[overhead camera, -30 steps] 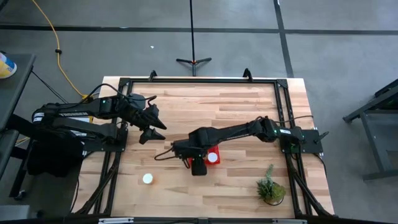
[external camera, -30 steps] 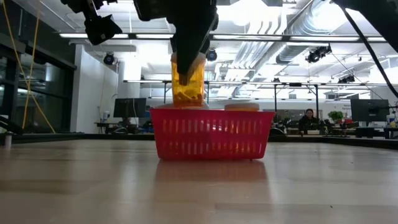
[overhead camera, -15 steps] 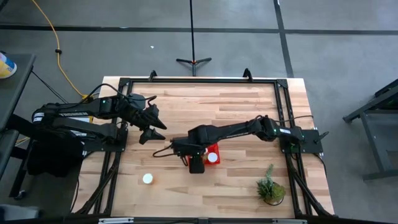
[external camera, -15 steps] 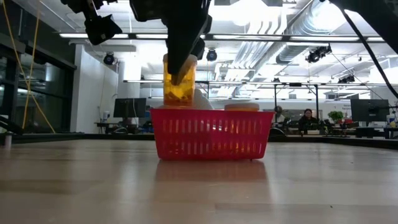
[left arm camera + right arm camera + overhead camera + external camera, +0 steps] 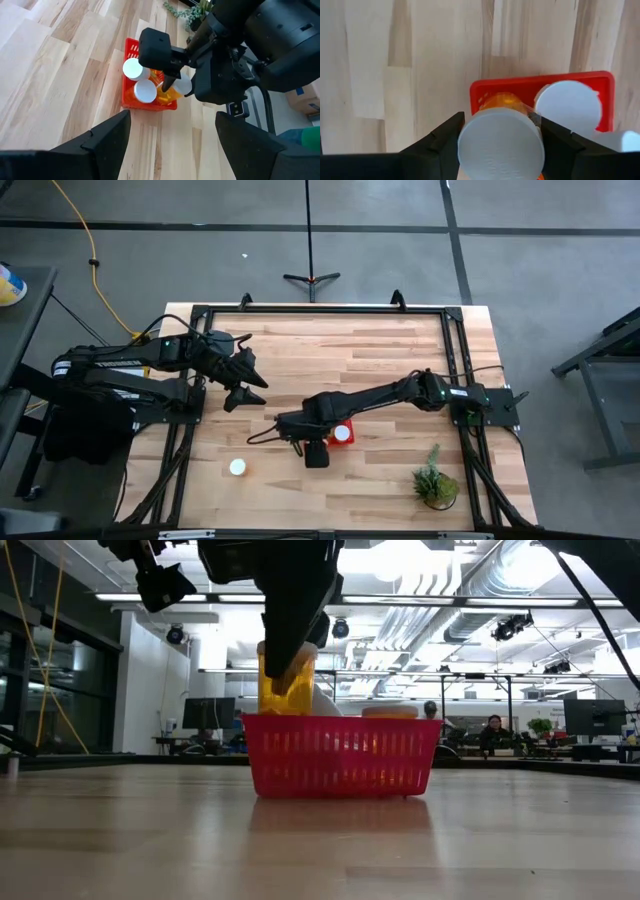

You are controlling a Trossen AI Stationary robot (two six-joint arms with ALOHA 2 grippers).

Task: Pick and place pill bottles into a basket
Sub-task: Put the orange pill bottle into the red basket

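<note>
Pill bottles: we count one clamped in the right gripper (image 5: 500,150) over the red basket (image 5: 340,755), at least two white caps (image 5: 132,69) inside — one bottle (image 5: 237,467) (alone) on the table (image 5: 380,350). No labels legible. Left gripper (image 5: 250,385) spread.

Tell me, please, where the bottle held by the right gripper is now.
In the low view, the held pill bottle sits upright in the right gripper, at the left end of the red basket.
</note>
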